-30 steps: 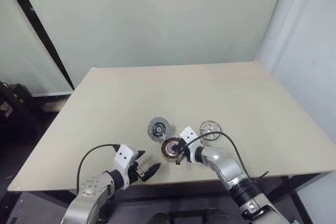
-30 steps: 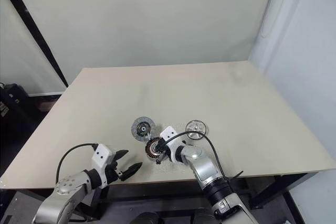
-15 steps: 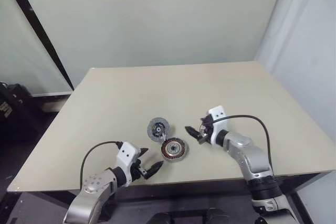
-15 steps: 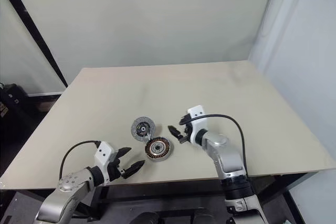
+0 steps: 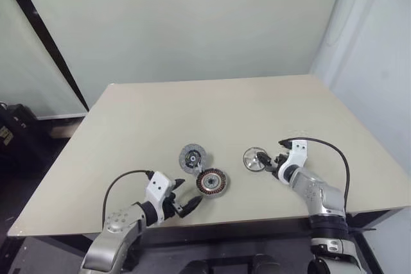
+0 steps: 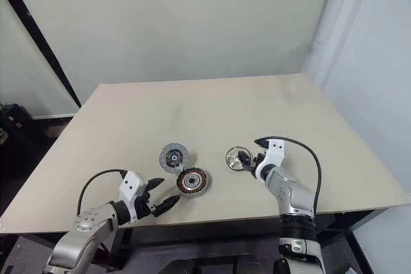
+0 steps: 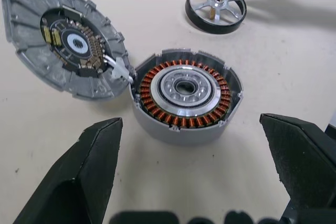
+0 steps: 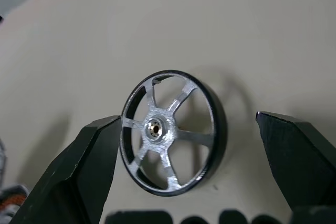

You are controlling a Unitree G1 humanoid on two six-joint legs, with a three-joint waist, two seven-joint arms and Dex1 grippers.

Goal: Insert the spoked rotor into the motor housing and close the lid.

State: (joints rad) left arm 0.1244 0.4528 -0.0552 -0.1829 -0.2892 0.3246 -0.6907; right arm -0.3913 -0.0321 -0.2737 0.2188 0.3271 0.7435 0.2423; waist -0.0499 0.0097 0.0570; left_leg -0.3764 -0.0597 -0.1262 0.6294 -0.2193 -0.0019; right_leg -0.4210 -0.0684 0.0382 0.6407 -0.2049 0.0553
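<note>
A wide beige table (image 5: pixel 212 107) with a smooth, matte top stretches away ahead of both claws, bare beyond them to its far edge. Behind it stands a plain pale green wall (image 5: pixel 186 24), evenly lit, with no hard shadows. A black diagonal bar (image 5: pixel 45 30) leans across the wall far off to the left claw's side. Well past the right claw hangs a pale whitish panel or curtain (image 5: pixel 379 62). Below the table's left edge lies dark floor (image 5: pixel 26 158) with some dark clutter (image 5: pixel 9 133), too dim to identify.

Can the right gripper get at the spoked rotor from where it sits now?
Probably yes: the right gripper is open, facing the spoked rotor on the table, with nothing between them.
</note>
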